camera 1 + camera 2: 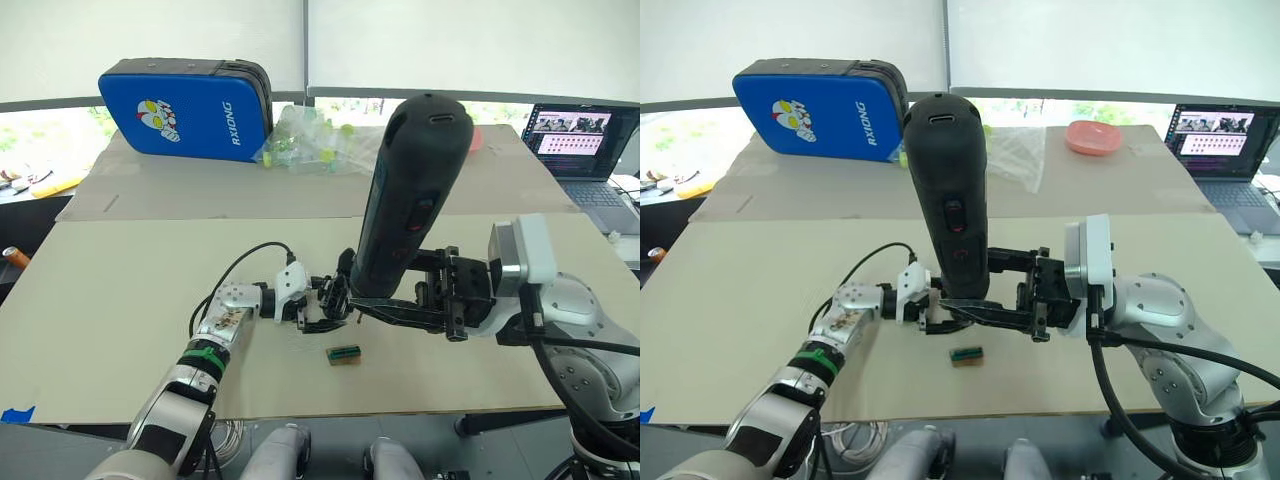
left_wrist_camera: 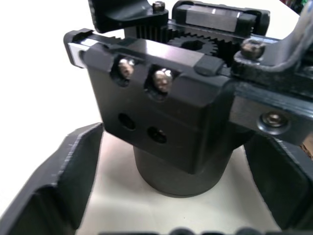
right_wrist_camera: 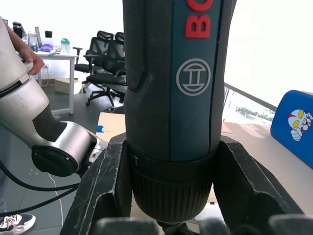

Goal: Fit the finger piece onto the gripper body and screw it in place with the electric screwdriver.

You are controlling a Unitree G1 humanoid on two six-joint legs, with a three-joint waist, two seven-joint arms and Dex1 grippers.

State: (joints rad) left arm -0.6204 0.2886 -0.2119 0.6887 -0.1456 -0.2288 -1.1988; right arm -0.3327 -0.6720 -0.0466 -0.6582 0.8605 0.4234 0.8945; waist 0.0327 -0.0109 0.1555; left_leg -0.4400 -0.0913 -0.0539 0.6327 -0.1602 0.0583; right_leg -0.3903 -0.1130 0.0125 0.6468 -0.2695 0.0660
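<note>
Gripper body [image 2: 171, 122] sits on the tan table [image 1: 120, 300] near its front middle, between the left gripper's [image 1: 930, 312] spread fingers [image 2: 54, 181], which flank its round base; whether they press on it I cannot tell. In the left wrist view two screws show in the blocky top, with two bare holes below them. Upright over the body stands the electric screwdriver [image 1: 950, 200], its lower collar pinched between the right gripper's [image 3: 171, 205] fingers [image 3: 105, 181], its tip down at the body. I cannot pick out the finger piece as a separate part. A small green-brown block [image 1: 344, 354] lies just near of the body, apart from it. Far left, a blue case [image 1: 185, 108] lies closed. Beside it, a clear plastic bag [image 1: 315, 140] holds small greenish items. A pink dish [image 1: 1093, 136] and a laptop [image 1: 1220, 145] sit far right.
</note>
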